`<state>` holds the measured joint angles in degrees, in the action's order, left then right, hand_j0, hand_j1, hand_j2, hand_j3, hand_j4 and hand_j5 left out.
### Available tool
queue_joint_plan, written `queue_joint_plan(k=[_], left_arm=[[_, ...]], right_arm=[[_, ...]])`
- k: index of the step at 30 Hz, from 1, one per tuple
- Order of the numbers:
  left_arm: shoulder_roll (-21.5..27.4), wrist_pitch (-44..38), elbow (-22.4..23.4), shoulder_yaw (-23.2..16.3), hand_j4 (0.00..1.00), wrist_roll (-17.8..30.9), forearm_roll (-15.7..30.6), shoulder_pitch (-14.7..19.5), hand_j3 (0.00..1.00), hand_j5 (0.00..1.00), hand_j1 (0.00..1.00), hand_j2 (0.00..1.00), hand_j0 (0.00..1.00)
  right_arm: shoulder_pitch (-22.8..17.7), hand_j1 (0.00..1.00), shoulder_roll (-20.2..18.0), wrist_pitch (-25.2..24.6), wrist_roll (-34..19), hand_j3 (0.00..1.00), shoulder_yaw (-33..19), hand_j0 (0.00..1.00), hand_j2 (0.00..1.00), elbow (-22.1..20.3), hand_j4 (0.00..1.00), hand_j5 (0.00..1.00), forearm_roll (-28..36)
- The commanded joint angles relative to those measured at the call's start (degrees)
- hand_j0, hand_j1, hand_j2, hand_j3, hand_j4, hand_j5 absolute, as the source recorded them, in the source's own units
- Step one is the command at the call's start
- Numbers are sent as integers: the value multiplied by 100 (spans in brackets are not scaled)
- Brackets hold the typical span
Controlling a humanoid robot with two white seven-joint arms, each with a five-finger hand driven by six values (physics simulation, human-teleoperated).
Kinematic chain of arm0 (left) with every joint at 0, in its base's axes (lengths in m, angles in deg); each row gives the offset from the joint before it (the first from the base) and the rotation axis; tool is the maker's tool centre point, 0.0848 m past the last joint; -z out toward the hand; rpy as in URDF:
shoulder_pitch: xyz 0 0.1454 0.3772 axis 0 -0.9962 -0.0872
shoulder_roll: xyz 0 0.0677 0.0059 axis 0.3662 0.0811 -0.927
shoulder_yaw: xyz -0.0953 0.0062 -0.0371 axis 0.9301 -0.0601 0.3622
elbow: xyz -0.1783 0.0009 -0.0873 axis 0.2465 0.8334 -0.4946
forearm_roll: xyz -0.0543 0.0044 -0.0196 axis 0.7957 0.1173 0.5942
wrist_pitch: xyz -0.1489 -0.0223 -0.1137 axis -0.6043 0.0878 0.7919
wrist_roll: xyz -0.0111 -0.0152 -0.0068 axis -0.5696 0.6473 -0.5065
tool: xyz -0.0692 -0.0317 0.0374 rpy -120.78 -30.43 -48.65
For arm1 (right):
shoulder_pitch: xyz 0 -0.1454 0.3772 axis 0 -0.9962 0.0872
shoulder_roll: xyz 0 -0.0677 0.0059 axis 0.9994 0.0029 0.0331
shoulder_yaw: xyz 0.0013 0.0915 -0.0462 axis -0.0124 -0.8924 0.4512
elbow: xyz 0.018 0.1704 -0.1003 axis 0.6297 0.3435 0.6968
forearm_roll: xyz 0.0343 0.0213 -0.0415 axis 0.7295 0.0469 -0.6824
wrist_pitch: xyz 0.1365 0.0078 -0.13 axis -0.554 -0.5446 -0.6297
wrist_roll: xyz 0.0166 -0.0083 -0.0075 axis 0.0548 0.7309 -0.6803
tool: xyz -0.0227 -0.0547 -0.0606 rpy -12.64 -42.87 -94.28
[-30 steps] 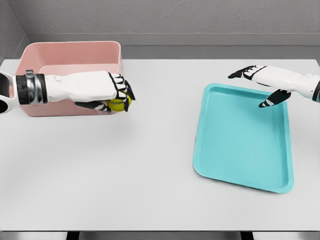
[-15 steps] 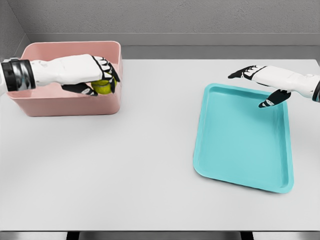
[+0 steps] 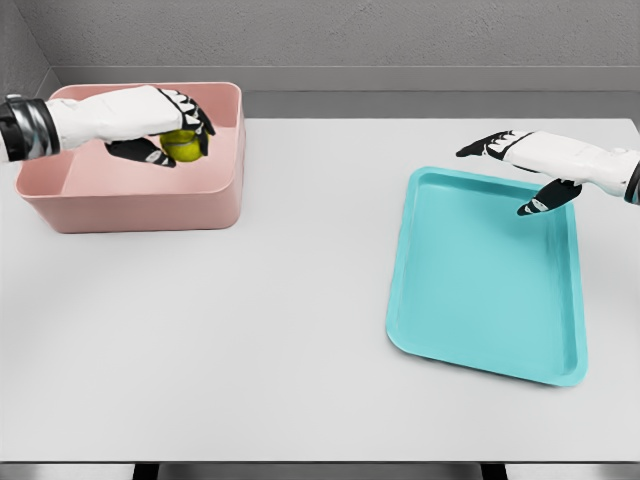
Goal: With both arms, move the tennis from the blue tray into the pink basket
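Observation:
A yellow-green tennis ball [image 3: 181,146] is held in my left hand [image 3: 172,130], whose fingers are curled around it. That hand hovers over the inside of the pink basket [image 3: 140,205] at the table's back left. The blue tray [image 3: 480,290] lies flat at the right with nothing on it. Over the tray's far right corner my right hand [image 3: 520,170] stays open, fingers spread and holding nothing.
A white table [image 3: 250,330] carries both containers, and a grey wall runs along its back edge. The basket's walls rise well above the tabletop.
My left hand has carried the ball up and back to the left, from in front of the basket's near wall to above its interior. The right hand has not moved.

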<state>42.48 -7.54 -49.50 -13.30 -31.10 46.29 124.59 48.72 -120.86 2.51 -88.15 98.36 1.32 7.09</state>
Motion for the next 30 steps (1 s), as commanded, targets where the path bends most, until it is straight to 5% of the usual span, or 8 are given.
queue_joint_plan(k=[1, 18, 22, 30], left_arm=[[-95, -17, 349, 2, 51, 4, 37, 0, 51, 51, 51, 51, 51], [-658, -17, 1676, 2, 53, 4, 20, 141, 53, 53, 53, 53, 53], [-658, -17, 1676, 11, 82, -154, 20, 176, 82, 82, 82, 82, 82], [-596, -17, 1632, 11, 86, -172, 29, 167, 86, 86, 86, 86, 86]], right_arm=[[0, 100, -4, -8, 3, 100, -8, 100, 100, -1, 100, 100, 38], [0, 100, 4, -8, 3, 100, -8, 100, 100, -1, 100, 100, 38], [0, 100, 4, -8, 3, 100, -8, 100, 100, -1, 100, 100, 38], [0, 100, 4, -8, 3, 100, -8, 100, 100, -1, 100, 100, 38]])
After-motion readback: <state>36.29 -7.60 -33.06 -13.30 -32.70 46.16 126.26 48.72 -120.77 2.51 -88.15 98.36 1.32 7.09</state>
